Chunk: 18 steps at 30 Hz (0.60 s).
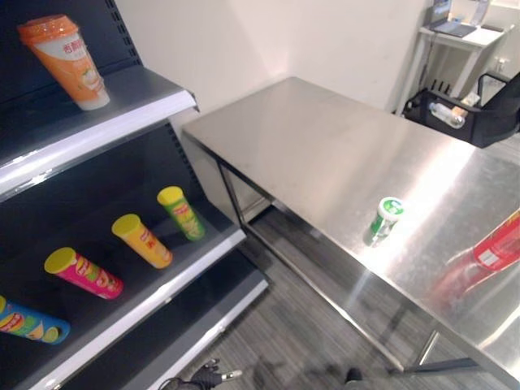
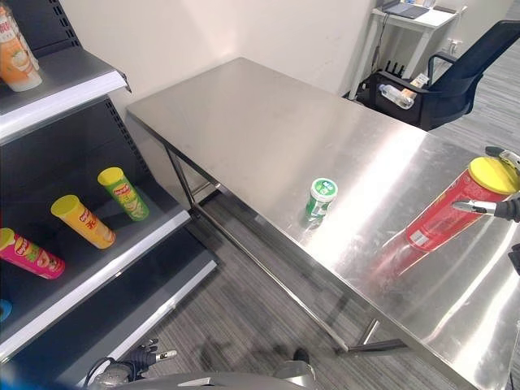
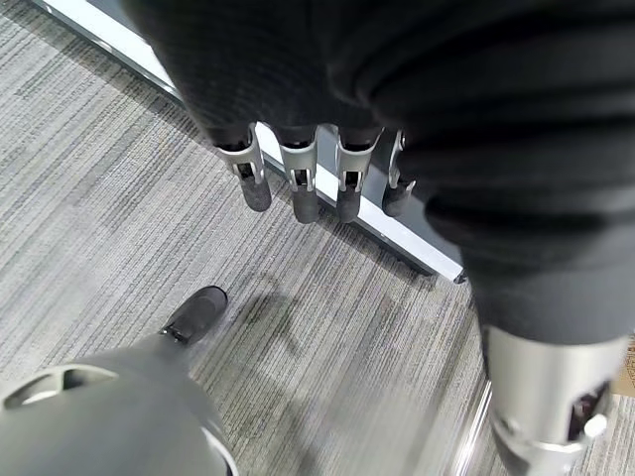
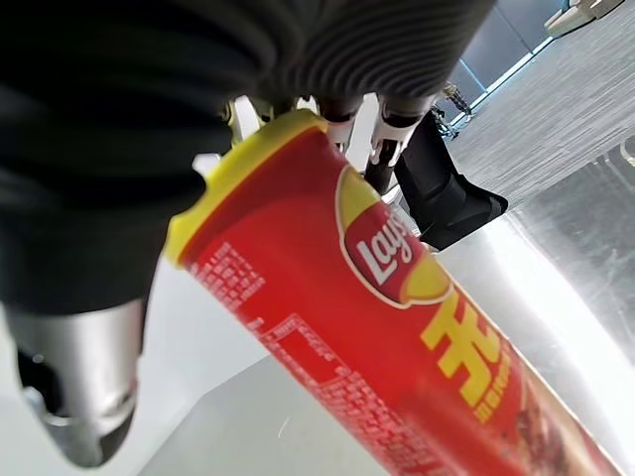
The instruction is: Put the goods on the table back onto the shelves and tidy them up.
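Red chip can (image 4: 397, 317) close by, yellow lid up, right hand (image 4: 89, 258) open round its top, standing on the steel table (image 2: 268, 130). Small green tub (image 2: 321, 197) upright mid-table, well apart from the can. Left hand (image 3: 298, 178) hanging over carpet beside the table, fingers relaxed, holding nothing.

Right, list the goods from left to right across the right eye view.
Orange cup → pink can → yellow can → green can → small green tub → red can, at the right hand.
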### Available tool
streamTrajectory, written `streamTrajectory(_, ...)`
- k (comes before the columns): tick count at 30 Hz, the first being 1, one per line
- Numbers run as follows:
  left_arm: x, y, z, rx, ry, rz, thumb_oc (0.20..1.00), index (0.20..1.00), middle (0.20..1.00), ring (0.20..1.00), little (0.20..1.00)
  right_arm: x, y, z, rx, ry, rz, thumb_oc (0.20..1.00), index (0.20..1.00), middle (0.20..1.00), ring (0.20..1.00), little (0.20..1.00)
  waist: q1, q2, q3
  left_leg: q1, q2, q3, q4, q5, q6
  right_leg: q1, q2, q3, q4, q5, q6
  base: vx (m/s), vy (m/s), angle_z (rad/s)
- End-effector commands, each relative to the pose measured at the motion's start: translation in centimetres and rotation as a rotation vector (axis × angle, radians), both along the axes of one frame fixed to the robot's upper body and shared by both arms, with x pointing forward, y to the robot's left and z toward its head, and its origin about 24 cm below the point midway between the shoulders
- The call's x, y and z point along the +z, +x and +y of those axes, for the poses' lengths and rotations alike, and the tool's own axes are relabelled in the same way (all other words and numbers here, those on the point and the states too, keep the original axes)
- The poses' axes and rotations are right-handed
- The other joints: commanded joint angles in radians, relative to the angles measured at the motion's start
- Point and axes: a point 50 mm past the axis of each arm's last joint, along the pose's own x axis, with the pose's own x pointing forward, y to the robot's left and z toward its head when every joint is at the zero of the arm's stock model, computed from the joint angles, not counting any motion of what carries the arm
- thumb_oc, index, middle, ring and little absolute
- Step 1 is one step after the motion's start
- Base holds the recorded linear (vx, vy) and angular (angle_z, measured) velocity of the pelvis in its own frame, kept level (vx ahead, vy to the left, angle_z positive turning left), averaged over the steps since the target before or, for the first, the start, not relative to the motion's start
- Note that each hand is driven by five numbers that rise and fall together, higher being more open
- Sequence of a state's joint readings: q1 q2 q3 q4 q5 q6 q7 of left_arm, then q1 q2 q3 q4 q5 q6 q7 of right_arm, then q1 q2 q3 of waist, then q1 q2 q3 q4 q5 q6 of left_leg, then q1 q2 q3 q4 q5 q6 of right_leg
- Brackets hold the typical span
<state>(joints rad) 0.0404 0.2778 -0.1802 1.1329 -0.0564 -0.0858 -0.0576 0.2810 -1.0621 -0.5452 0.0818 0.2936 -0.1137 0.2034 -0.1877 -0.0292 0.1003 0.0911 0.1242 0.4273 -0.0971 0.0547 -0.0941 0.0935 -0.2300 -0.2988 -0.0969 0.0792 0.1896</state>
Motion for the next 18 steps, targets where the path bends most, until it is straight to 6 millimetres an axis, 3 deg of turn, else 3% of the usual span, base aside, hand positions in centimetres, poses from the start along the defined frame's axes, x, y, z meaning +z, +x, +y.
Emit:
streamTrajectory(1, 1.10, 3.07, 0.84, -0.032, 0.028, -0.088, 1.000, 1.000, 1.000, 1.000, 1.000, 3.03, 0.48, 0.70, 0.037, -0.074, -0.099, 1.000, 1.000, 1.000, 1.000, 1.000, 0.036, -0.035, 0.010, 0.035, 0.007, 0.031, 0.015, -0.050, -0.027, -0.039, 0.010, 0.020, 0.093, -0.073, 0.018, 0.00, 0.000, 0.00)
streamTrajectory(4, 1.10, 3.11, 0.82, -0.031, 0.027, -0.089, 1.000, 1.000, 1.000, 1.000, 1.000, 2.99, 0.44, 0.52, 0.025, -0.079, -0.099, 1.000, 1.000, 1.000, 1.000, 1.000, 0.036, -0.037, 0.009, 0.035, 0.007, 0.030, 0.015, -0.050, -0.027, -0.041, 0.010, 0.019, 0.091, -0.071, 0.018, 0.00, 0.000, 0.00)
streamTrajectory(5, 1.10, 3.11, 0.82, -0.032, 0.027, -0.089, 1.000, 1.000, 1.000, 1.000, 1.000, 2.99, 0.44, 0.51, 0.025, -0.079, -0.099, 0.555, 0.555, 0.555, 0.555, 0.555, 0.036, -0.037, 0.009, 0.034, 0.007, 0.030, 0.015, -0.050, -0.027, -0.041, 0.010, 0.019, 0.091, -0.071, 0.018, 0.00, 0.000, 0.00)
streamTrajectory(6, 1.08, 3.09, 0.77, -0.034, 0.026, -0.086, 1.000, 1.000, 1.000, 1.000, 1.000, 3.06, 0.49, 0.53, 0.025, -0.088, -0.097, 0.200, 0.200, 0.200, 0.200, 0.200, 0.036, -0.038, 0.009, 0.034, 0.007, 0.029, 0.015, -0.050, -0.027, -0.041, 0.010, 0.018, 0.092, -0.071, 0.018, 0.00, 0.000, 0.00)
streamTrajectory(18, 1.01, 2.91, 0.83, -0.037, 0.030, -0.078, 1.000, 1.000, 1.000, 1.000, 1.000, 3.95, 0.32, 0.88, 0.033, -0.114, -0.141, 0.200, 0.200, 0.200, 0.200, 0.200, 0.037, -0.044, 0.005, 0.038, 0.008, 0.023, 0.015, -0.053, -0.027, -0.036, 0.013, 0.020, 0.090, -0.074, 0.018, 0.00, -0.003, 0.00)
